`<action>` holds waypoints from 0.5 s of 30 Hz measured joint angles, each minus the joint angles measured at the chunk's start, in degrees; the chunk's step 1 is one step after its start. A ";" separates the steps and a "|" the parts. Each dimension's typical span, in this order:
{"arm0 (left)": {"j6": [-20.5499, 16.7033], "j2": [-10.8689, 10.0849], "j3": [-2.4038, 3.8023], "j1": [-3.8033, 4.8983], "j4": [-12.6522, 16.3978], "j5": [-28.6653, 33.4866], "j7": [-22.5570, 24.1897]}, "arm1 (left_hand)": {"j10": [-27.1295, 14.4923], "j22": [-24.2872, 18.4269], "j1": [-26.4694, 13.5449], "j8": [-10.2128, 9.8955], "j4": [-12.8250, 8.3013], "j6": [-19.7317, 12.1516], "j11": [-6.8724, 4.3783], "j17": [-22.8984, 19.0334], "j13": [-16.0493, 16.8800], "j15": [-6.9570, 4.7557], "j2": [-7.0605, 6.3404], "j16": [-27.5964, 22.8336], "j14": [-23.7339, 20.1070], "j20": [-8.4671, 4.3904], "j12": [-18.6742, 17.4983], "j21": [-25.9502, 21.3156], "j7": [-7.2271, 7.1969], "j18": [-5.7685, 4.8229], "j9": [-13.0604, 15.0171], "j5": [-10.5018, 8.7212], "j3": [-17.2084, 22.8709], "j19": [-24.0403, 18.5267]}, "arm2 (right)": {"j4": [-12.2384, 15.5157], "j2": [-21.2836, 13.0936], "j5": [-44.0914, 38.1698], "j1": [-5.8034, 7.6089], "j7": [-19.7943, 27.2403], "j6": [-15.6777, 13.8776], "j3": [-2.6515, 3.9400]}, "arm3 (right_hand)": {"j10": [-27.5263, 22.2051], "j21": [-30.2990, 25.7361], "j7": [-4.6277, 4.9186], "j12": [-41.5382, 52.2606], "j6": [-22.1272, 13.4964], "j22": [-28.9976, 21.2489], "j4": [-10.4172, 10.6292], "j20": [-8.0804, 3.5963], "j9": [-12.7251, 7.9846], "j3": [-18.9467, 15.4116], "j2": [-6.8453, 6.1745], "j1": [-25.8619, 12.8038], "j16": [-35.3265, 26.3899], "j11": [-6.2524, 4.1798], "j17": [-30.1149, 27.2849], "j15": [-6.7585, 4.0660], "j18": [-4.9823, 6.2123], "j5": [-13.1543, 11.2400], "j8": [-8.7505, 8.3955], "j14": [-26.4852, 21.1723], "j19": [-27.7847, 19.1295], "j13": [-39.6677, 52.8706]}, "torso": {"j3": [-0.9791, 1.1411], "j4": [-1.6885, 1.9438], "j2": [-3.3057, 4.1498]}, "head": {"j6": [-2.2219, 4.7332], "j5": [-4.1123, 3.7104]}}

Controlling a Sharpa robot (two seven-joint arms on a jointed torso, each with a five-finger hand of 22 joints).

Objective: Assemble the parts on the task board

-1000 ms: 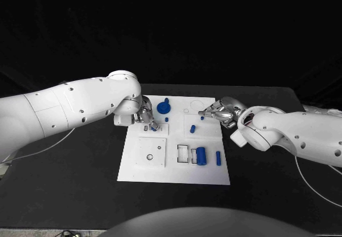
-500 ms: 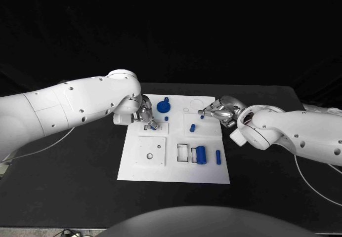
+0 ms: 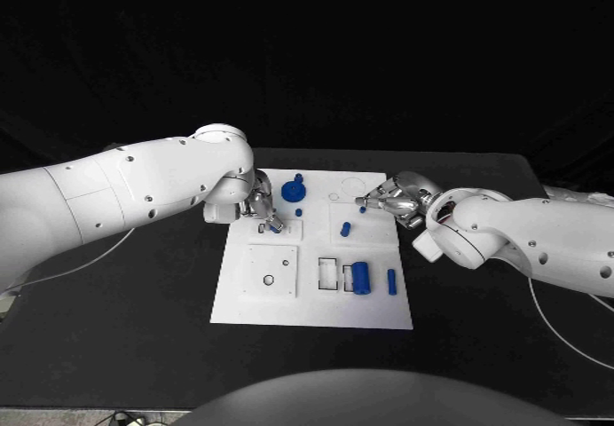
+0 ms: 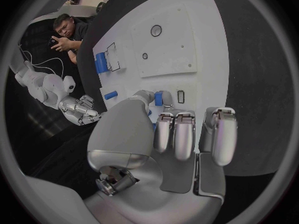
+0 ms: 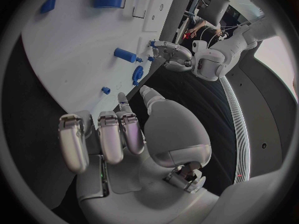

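Your left robot hand [image 3: 263, 211] pinches a probably light, rigid, slippery blue part [image 4: 159, 98] by its sides over the task board [image 3: 256, 302]; your right robot hand [image 3: 390, 197] is curled, empty.

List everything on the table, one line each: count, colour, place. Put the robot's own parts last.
Table: one, black, under everything.
Task board: one, white, middle of the table.
Round knobbed part: one, blue, far left area of the board.
Small peg: one, blue, just nearer than the knobbed part.
Short cylinder: one, blue, mid-board.
Large cylinder: one, blue, near right area, beside a rectangular slot.
Thin bar: one, blue, right of the large cylinder.
Left hand: one, silver, over the board's far left edge, pinching a small blue piece.
Right hand: one, silver, over the board's far right edge; whether it holds anything is unclear.
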 measured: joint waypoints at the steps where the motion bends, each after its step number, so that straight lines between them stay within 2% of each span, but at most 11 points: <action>1: 0.01 0.03 0.00 -0.04 -0.04 -0.02 0.00 | 0.00 0.00 0.00 0.00 0.00 0.00 0.00 0.00 0.00 0.00 0.00 0.00 0.00 0.00 0.00 0.00 0.00 0.00 0.00 0.00 0.00 0.00 | 0.00 0.00 0.00 0.00 0.00 0.00 0.00 | 0.00 0.00 0.00 0.00 0.00 0.00 0.00 0.00 0.00 0.00 0.00 0.00 0.00 0.00 0.00 0.00 0.00 0.00 0.00 0.00 0.00 0.00 | 0.00 0.00 -0.01 | -0.01 0.00; 15: 0.10 0.29 0.01 -0.22 -0.29 -0.08 0.00 | 0.00 0.00 0.00 0.00 0.01 0.00 0.00 -0.01 0.00 0.00 0.00 0.00 0.00 0.00 0.00 0.00 0.00 0.00 -0.01 -0.01 -0.01 0.00 | 0.01 -0.01 0.00 0.00 0.00 -0.01 0.00 | 0.00 0.00 0.00 0.00 0.00 -0.01 0.00 0.00 -0.01 0.00 0.00 0.00 0.00 0.00 -0.01 0.00 0.00 0.00 0.00 0.00 0.00 0.00 | 0.00 0.03 -0.01 | -0.21 -0.31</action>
